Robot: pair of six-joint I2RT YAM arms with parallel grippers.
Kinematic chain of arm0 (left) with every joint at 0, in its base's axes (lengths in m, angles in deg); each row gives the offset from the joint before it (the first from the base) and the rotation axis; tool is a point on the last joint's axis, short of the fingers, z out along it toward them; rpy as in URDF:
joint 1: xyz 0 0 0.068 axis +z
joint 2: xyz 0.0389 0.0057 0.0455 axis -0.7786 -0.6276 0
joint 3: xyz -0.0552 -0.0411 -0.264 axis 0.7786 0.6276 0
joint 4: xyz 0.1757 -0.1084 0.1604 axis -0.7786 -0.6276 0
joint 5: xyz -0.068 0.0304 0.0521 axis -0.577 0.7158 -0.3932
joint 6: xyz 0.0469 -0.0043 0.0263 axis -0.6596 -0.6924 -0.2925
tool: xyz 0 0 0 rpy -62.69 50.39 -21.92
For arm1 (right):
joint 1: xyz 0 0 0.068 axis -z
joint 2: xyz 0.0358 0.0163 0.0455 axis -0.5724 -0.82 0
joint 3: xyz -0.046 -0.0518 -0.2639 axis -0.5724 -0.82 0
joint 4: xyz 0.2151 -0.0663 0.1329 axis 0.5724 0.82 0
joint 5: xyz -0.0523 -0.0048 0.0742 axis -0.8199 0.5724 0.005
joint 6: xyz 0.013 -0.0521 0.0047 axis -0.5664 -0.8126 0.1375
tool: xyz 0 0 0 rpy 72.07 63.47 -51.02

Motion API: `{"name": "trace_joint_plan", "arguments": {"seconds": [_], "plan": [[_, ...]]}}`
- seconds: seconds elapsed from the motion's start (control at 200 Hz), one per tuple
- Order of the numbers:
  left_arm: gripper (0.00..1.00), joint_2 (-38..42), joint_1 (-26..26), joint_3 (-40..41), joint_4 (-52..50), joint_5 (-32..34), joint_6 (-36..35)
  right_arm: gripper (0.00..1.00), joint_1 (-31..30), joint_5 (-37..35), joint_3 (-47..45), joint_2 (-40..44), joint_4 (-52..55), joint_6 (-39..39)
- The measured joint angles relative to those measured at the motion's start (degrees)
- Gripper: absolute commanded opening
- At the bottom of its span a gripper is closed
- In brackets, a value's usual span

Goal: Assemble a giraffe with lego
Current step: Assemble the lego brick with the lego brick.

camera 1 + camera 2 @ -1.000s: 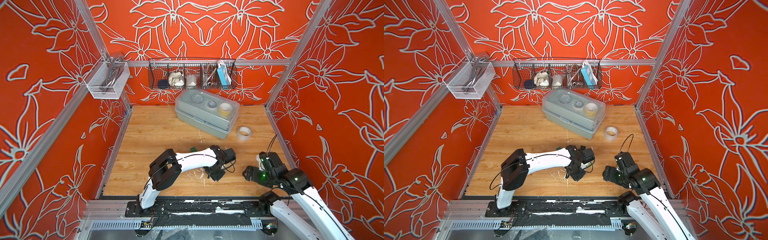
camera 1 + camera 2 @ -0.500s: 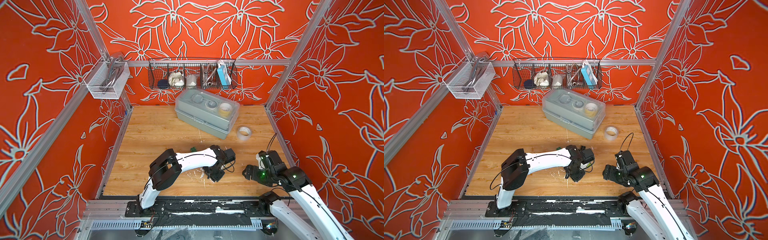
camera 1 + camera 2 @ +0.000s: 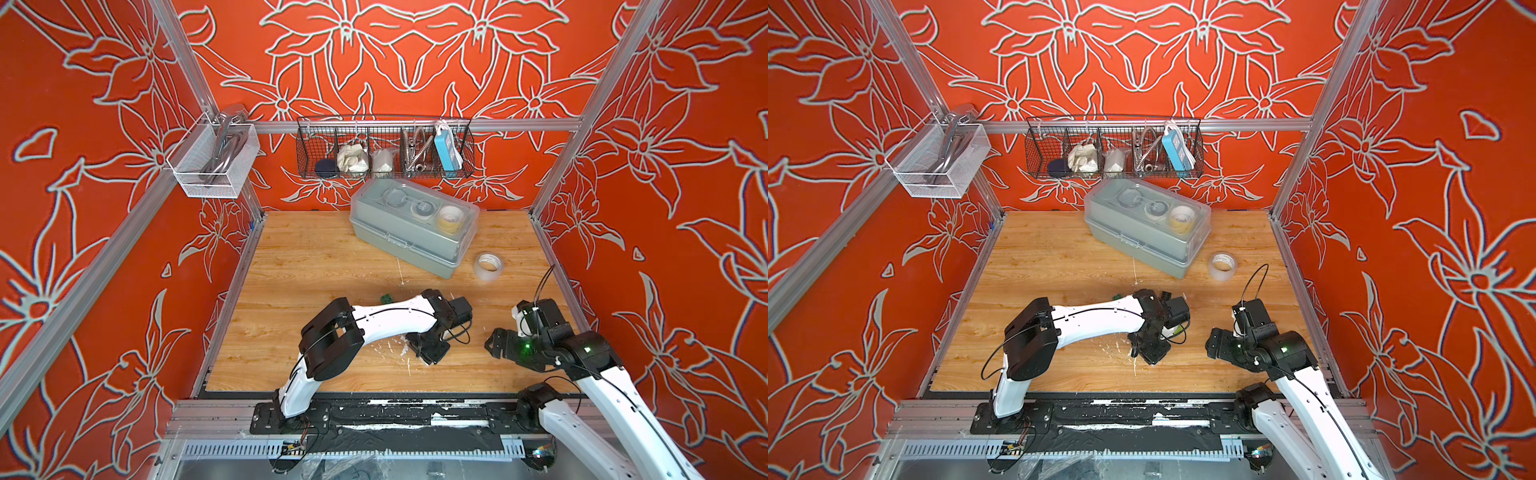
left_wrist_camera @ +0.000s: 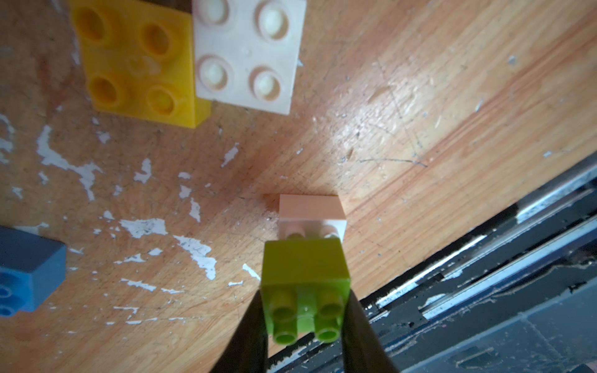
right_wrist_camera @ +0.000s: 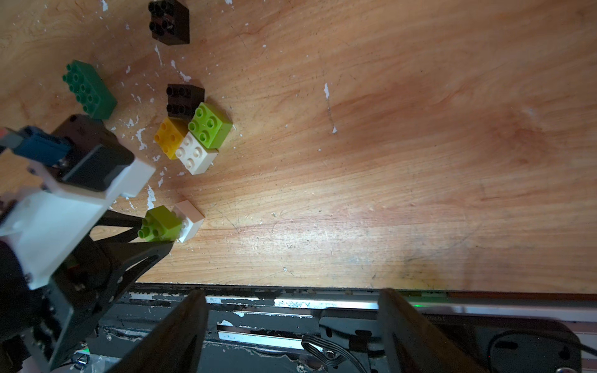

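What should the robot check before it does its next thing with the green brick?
1. Grip: left gripper shut on lime brick: ok.
2. Aim: lime brick lined up with white brick: ok.
3. Fit: lime brick pressed fully on: not ok, white studs show.
4. Helper: right gripper open, empty: ok.
5. Support: white brick held steady: not ok, nothing grips it.
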Motion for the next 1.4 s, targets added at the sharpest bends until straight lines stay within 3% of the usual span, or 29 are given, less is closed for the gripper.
{"name": "trace_joint_plan", "arguments": {"seconds": [1.076,1.221,1.401], "plan": [[0.04,-2.7,1.4,-1.1,-0.6,-2.3,2.6,0.87,4.7,3.7,0.0,0.2,-0.5,-2.8],[0.05,0.6,3.2,3.7,0.7,-2.1,4.8,0.86,4.8,3.6,0.0,-0.4,-0.3,-3.3],[0.05,8.4,8.9,15.0,2.2,-0.5,8.8,0.85,4.8,4.0,0.2,-3.4,0.0,-4.8]]}}
